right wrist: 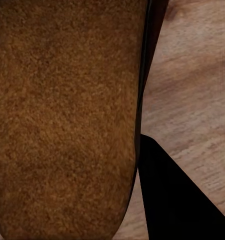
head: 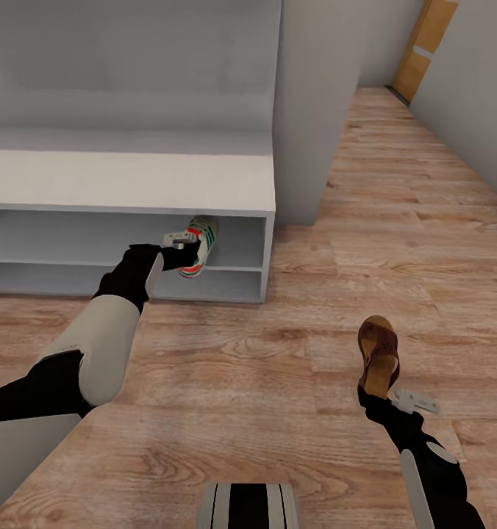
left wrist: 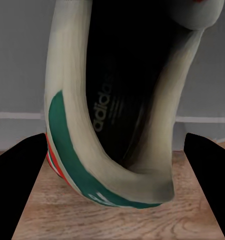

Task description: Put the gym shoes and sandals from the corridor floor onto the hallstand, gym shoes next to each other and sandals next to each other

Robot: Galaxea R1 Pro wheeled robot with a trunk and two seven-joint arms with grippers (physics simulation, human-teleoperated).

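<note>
Sandal (head: 378, 355), tan footbed up, sits at one o'clock, pinched at its heel by the right gripper (head: 381, 393) above the corridor floor (head: 292, 367). Farther off, at eleven o'clock, the left gripper (head: 184, 250) is clamped on a gym shoe (head: 198, 246), tipped on its side at the hallstand (head: 131, 180)'s upper slot. Risk: so tilted, the sneaker could catch the shelf edge or roll out once let go.

Pale grey walls (head: 131, 59); wood-plank corridor floor (head: 395, 220) running back to orange-brown door (head: 423, 48); grey pillar (head: 315, 110) beside low white unit.
</note>
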